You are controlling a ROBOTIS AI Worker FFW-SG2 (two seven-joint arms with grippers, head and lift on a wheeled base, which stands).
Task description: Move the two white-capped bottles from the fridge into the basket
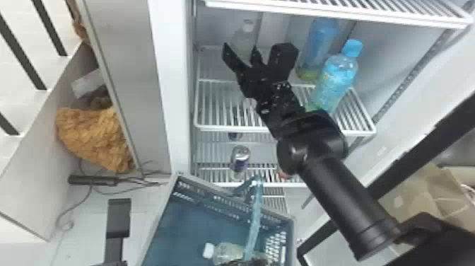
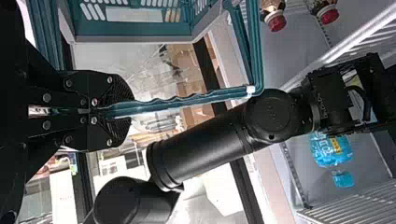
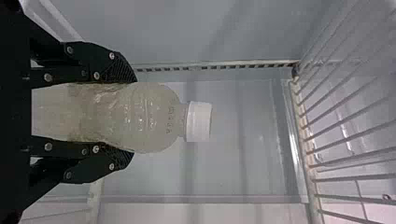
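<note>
Gripping a white-capped bottle [image 3: 149, 116], the right tool [image 1: 248, 48] stands bottle-wide.

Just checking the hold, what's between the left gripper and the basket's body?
The teal handle runs from the left gripper to the basket, in the left wrist view.

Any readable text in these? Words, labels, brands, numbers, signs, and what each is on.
No text is clear enough to quote.
Clear plastic bottle with white cap: small marks near the shoulder, too faint to read.
Blue-capped plastic bottle with blue label: print and a yellow patch, too blurred.
Silver-and-blue metal can: dark patch, no legible letters.
Black right arm: small light marking near the wrist, too small.
</note>
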